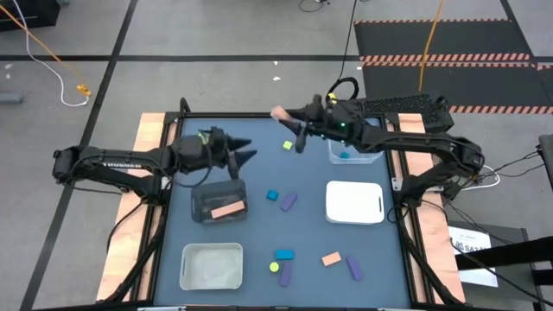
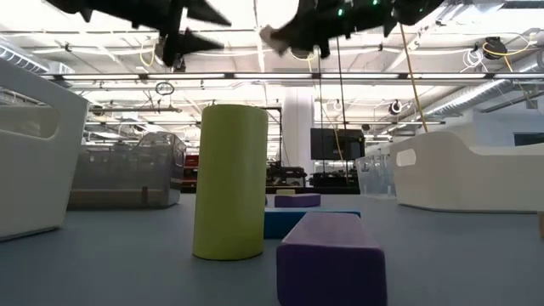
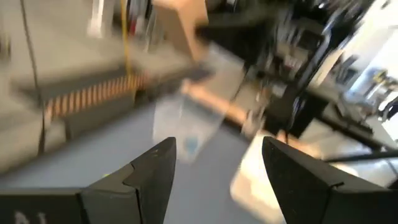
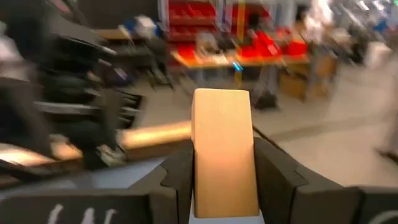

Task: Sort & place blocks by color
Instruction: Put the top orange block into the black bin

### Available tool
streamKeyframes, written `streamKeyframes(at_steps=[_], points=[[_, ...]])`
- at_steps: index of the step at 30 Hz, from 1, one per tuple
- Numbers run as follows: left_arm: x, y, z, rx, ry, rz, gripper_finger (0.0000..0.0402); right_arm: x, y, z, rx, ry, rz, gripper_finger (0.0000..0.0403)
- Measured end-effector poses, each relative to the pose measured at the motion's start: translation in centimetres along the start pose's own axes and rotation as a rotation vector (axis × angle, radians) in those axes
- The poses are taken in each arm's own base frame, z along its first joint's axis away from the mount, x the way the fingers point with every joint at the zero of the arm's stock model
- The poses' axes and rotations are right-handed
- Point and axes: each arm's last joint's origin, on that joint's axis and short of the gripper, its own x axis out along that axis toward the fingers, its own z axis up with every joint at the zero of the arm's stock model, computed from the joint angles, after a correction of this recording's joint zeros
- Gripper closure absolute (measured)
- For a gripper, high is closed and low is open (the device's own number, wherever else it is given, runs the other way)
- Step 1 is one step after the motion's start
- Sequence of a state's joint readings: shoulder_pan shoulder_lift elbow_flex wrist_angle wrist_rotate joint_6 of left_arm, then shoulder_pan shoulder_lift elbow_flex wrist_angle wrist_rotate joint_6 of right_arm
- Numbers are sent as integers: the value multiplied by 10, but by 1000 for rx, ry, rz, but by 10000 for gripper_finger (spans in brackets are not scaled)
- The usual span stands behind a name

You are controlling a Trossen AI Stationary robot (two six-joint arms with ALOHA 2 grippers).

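One salmon-tan bar block [image 4: 224, 152] is pinched between the fingers of the right end effector [image 1: 296, 123], up in the air over the far part of the dark blue tabletop [image 1: 259, 173], w/ most of the block sticking out past the fingertips. Left end effector [image 1: 241, 159] is spread and empty, hovering just by the far edge of the dark see-through bin [image 1: 220, 206], which already has one salmon-tan block [image 1: 229, 209] in it.

Other blocks lie loose on the tabletop: small yellow-green cube [image 1: 288, 145] near the right end effector, blue cube [image 1: 272, 195] and purple bar [image 1: 289, 202] mid-table, then blue bar [image 1: 283, 255], yellow-green cylinder [image 1: 274, 268], 2nd purple bar [image 1: 285, 275], another salmon-tan block [image 1: 331, 258] and 3rd purple bar [image 1: 353, 268] along the near side. Clear bin [image 1: 356, 152] under the right arm holds a blue piece [image 1: 345, 155]. White tray [image 1: 354, 202] and pale bin [image 1: 212, 266] look unfilled.

Risks, my read:
- Grip is only on the block's base end, so a quick swing could tip or slip it out.
- Matching bin sits right under the left arm, so the right arm's path may clash w/ it.
- High release could bounce the block off the bin rim.

Hard to see: both wrist views are smeared, so contact detail is vague. Low view is blocked by the near cylinder and purple bar, and shows arms only as dark shapes at its top. High view does show the pale bin holds nothing.
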State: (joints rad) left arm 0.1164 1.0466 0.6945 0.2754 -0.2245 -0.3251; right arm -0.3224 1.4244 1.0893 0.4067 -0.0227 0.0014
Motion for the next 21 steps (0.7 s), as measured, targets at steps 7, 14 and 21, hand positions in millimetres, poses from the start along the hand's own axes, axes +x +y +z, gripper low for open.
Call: streamKeyframes(at_steps=[7,14,21], points=[[-2,-2,23,305,-229,-13,163,5,14,-2,88,-26,173,291],[-1,2,26,263,-245,-42,163,19,35,-17,78,-32,256,291],[10,-1,16,229,-204,-103,163,27,45,-24,61,-75,284,291]])
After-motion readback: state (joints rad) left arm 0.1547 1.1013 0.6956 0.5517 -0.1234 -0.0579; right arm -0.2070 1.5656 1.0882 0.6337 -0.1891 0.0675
